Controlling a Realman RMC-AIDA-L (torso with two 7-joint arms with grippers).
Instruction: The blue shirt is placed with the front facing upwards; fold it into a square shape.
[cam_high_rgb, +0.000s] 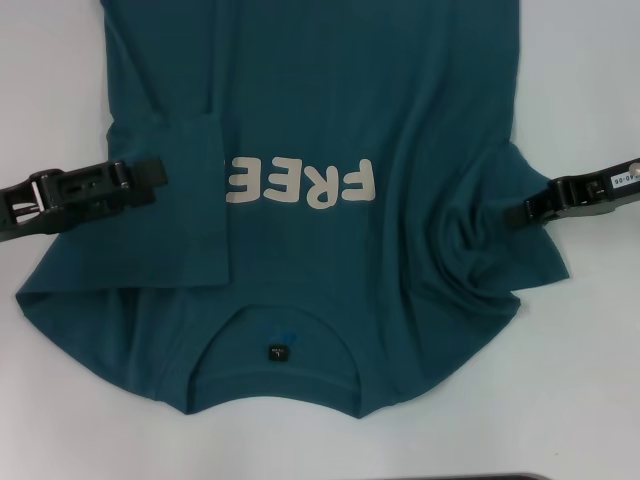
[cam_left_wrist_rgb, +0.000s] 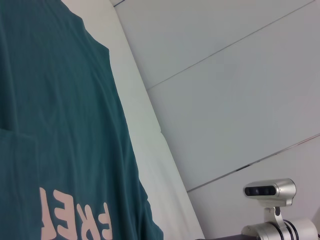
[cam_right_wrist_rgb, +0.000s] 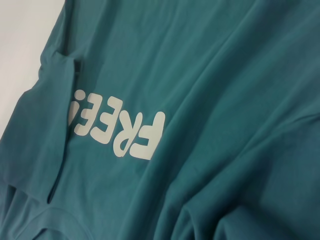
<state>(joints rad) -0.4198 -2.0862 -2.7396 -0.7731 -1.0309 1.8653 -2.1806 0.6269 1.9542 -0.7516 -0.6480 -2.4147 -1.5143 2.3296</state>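
The blue shirt (cam_high_rgb: 400, 100) lies flat on the table, neckline and small black tag (cam_high_rgb: 273, 352) nearest me. Its cream lettering (cam_high_rgb: 300, 182) reads upside down from here. The sleeve flap (cam_high_rgb: 185, 200) on my left is folded inward over the chest and covers the end of the lettering. My left gripper (cam_high_rgb: 150, 182) hovers at that flap's outer edge, fingers wide apart and holding nothing. My right gripper (cam_high_rgb: 520, 212) is at the shirt's right side, closing on bunched, wrinkled cloth. The shirt (cam_left_wrist_rgb: 60, 125) fills only the left part of the left wrist view, and the shirt (cam_right_wrist_rgb: 225, 75) fills the right wrist view; neither shows fingers.
The white table (cam_high_rgb: 600, 380) shows bare on both sides of the shirt and along the near edge. In the left wrist view a silver camera on a stand (cam_left_wrist_rgb: 270, 192) rises beyond the table's far side, before grey wall panels.
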